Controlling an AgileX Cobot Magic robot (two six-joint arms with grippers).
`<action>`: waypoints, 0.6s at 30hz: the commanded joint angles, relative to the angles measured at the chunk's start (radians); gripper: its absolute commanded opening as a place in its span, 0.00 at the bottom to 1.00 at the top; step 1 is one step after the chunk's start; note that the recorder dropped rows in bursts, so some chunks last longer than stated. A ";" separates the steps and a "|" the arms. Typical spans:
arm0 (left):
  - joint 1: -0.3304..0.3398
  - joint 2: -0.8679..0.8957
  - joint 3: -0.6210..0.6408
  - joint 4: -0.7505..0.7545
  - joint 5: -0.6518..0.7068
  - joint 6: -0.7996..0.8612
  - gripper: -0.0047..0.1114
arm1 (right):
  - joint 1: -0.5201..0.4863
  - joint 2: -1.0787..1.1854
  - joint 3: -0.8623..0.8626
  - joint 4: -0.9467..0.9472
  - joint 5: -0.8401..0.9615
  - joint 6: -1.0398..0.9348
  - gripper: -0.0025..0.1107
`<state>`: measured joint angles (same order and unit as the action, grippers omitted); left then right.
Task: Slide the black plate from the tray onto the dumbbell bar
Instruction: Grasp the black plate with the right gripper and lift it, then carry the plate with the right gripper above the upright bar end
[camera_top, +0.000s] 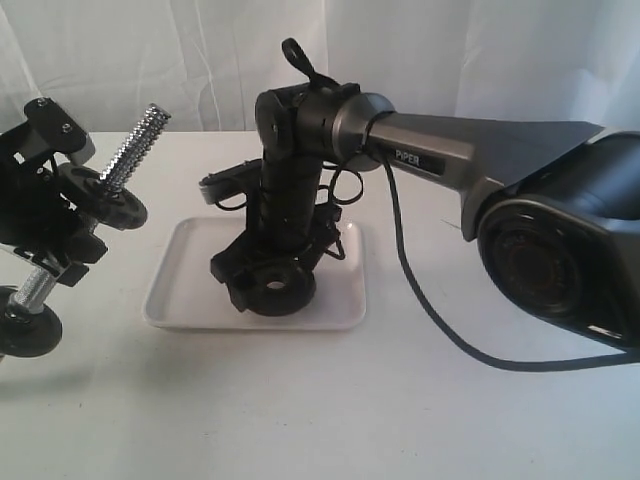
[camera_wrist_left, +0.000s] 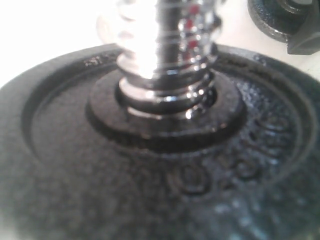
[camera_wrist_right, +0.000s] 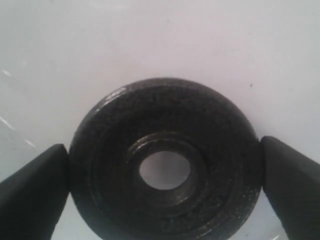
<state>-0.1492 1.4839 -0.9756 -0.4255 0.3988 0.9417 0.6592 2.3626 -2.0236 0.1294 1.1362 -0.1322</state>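
Right gripper (camera_top: 274, 288) clasps the plate (camera_top: 298, 296), which is just above the tray (camera_top: 180, 300). Only the right wrist view shows both fingers (camera_wrist_right: 35, 192) touching its rim. Left gripper (camera_top: 62, 235) clamps the tilted bar (camera_top: 135, 145) left of the tray. The left wrist view shows the bar's thread through 1 disc (camera_wrist_left: 150, 200) but no fingers.

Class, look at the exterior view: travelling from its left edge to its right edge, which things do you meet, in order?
Lower weight disc → threaded upper end of the dumbbell bar → black plate, held just above the tray → grey link of the right arm.
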 joint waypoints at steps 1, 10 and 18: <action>0.001 -0.060 -0.032 -0.075 -0.054 -0.004 0.04 | -0.041 -0.043 -0.050 0.048 0.036 0.013 0.02; 0.001 -0.060 -0.032 -0.075 -0.047 -0.002 0.04 | -0.198 -0.050 -0.052 0.461 0.085 -0.062 0.02; 0.001 -0.060 -0.032 -0.075 -0.044 -0.002 0.04 | -0.315 -0.050 -0.052 0.920 0.085 -0.182 0.02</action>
<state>-0.1492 1.4818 -0.9756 -0.4255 0.4111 0.9433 0.3760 2.3382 -2.0629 0.8813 1.2205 -0.2779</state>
